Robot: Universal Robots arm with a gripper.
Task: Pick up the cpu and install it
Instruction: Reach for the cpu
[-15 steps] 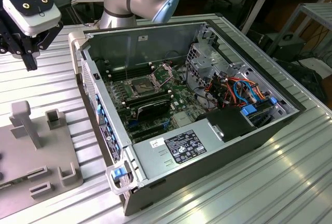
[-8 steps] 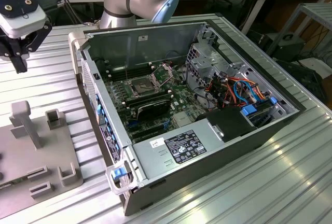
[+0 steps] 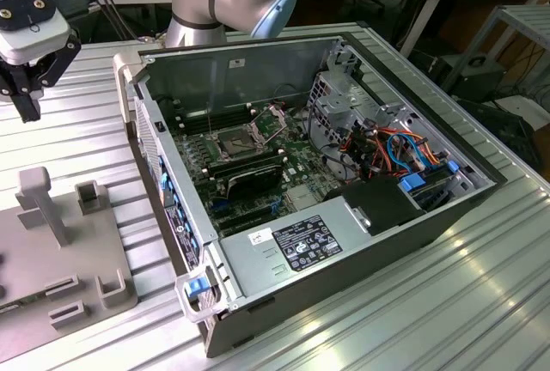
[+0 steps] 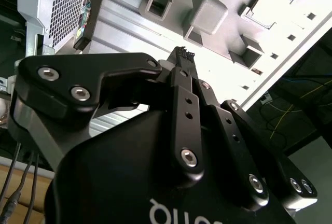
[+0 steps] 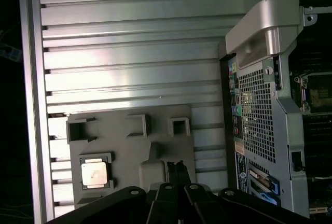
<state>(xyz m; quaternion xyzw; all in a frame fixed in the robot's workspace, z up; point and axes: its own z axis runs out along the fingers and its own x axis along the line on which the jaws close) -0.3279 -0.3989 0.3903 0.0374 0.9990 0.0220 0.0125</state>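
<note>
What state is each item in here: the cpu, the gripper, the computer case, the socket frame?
cpu: lying flat in its recess on the grey holder plate, not gripped.
gripper: shut, holding nothing.
computer case: lying on its side, side panel off, inside exposed.
socket frame: hinged up, open.

Silvery cpu (image 5: 94, 174), apparently flat in grey fixture (image 5: 122, 151)

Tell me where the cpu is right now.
In the first wrist view, the cpu sits in a square pocket of the grey holder plate, beside the open computer case.
</note>
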